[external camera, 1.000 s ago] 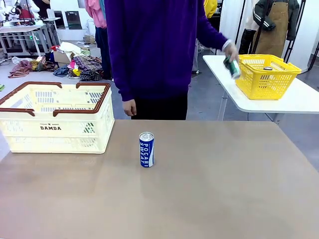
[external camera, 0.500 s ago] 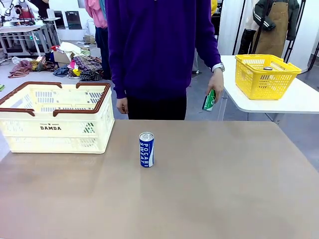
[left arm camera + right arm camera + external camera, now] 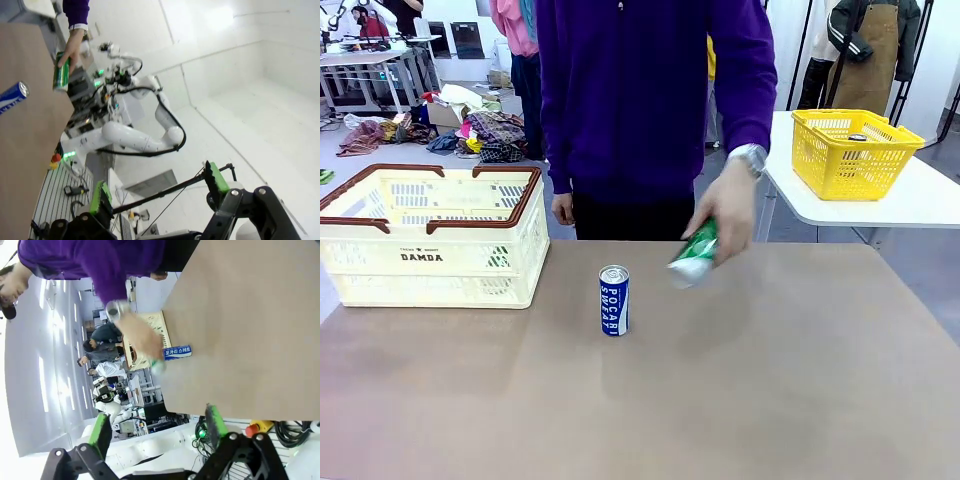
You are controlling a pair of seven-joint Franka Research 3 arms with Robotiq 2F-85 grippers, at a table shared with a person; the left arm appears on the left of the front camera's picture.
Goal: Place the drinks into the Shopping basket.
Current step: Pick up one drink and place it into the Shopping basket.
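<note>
We see our left end effector [image 3: 157,187] and right end effector [image 3: 157,429] both spread wide and empty, while the person's hand [image 3: 728,210] holds the green can [image 3: 695,255] tilted over the worktop [image 3: 770,380], near the upright blue POCARI SWEAT can [image 3: 614,300], with the cream DAMDA Shopping basket [image 3: 430,262] farther left.

The front view looks across the desk [image 3: 770,380] at the person [image 3: 640,100] on its far side. The wrist views, rolled sideways, look from well back past the left tool [image 3: 159,185] and the right tool [image 3: 157,424] toward the desk's edge. All three share the blue can [image 3: 614,300].
</note>
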